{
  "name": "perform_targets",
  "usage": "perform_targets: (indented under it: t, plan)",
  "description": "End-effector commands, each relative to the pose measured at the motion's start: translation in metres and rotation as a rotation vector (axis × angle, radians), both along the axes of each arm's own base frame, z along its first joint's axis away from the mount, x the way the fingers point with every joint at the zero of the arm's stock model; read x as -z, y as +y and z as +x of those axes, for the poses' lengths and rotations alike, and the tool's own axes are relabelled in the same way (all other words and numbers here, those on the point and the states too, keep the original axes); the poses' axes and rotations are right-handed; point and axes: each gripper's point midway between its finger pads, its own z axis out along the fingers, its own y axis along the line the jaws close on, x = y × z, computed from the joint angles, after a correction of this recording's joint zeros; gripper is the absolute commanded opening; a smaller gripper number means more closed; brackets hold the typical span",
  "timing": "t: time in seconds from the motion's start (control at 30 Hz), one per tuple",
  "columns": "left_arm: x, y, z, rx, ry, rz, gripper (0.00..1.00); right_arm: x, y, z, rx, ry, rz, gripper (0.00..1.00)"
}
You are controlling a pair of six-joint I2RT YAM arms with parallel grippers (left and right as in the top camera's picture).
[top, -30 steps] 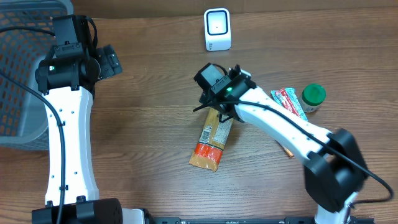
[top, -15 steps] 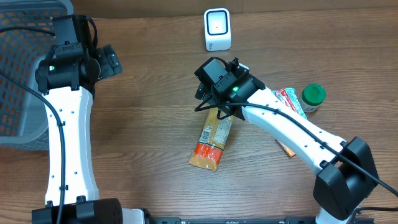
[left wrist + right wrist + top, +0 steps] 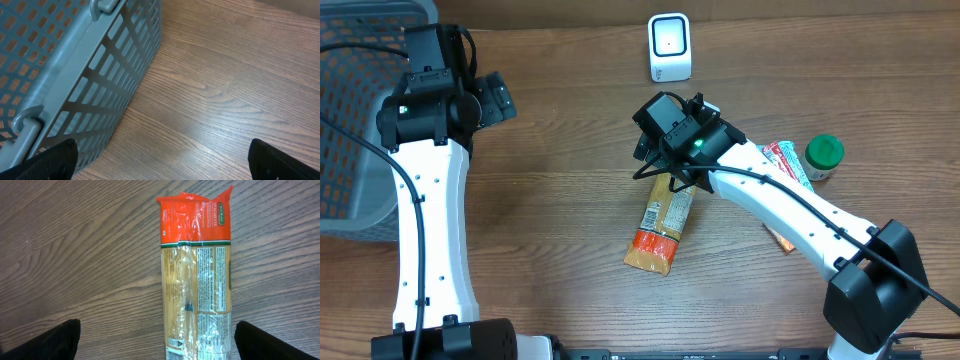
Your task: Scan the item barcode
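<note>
The spaghetti pack [image 3: 660, 225] lies flat mid-desk [image 3: 550, 200]. Its long side runs front to back, slightly slanted, with the orange end toward the arms' edge. The right gripper [image 3: 668, 175] hangs over the other end, jaws wide open. The left gripper [image 3: 498, 98] has open jaws too.

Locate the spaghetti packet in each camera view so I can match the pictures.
Overhead: the spaghetti packet lies just below centre, its orange end nearest the bottom edge.
Left wrist: not in it; only the grey basket and the table show.
Right wrist: the spaghetti packet runs from top centre to the bottom edge, orange end up.
Shared landmark: the wooden table, seen in all three.
</note>
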Motion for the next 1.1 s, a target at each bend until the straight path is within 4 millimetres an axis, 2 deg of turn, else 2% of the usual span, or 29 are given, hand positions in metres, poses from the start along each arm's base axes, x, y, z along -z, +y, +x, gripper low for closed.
perform_targets:
  t: [0.0,0.17,0.4,0.53,0.57,0.6,0.63,0.67,0.8,0.87,1.07]
  plan:
    - [-0.013,0.002,-0.001,-0.001,-0.028,0.019,1.0,-0.009,0.003,0.002,-0.01,-0.021,0.015,1.0]
    - [-0.013,0.002,-0.001,-0.001,-0.028,0.019,1.0,-0.016,0.012,0.011,-0.011,-0.063,0.057,1.0]
    - [-0.013,0.002,-0.001,-0.001,-0.028,0.019,1.0,-0.029,0.051,0.011,-0.094,-0.053,0.243,1.0]
    - [-0.013,0.002,-0.001,-0.001,-0.028,0.019,1.0,-0.032,0.056,0.012,-0.104,-0.061,0.268,1.0]
    - [-0.013,0.002,-0.001,-0.001,-0.028,0.019,1.0,-0.034,0.058,0.014,-0.106,-0.069,0.276,0.95]
    - [-0.013,0.002,-0.001,-0.001,-0.028,0.019,1.0,-0.033,0.06,0.011,-0.118,-0.055,0.287,0.42]
    - [-0.013,0.002,-0.001,-0.001,-0.028,0.019,1.0,-0.032,0.06,0.007,-0.129,-0.038,0.286,0.28]
    - [-0.013,0.002,-0.001,-0.001,-0.028,0.019,1.0,-0.028,0.058,0.002,-0.152,-0.02,0.264,0.06]
    - [-0.013,0.002,-0.001,-0.001,-0.028,0.019,1.0,-0.01,0.063,-0.024,-0.207,0.06,0.229,0.04]
    - [-0.013,0.002,-0.001,-0.001,-0.028,0.019,1.0,0.005,0.069,-0.041,-0.245,0.081,0.198,0.04]
    - [-0.013,0.002,-0.001,-0.001,-0.028,0.019,1.0,0.038,0.066,-0.057,-0.254,0.024,0.072,0.04]
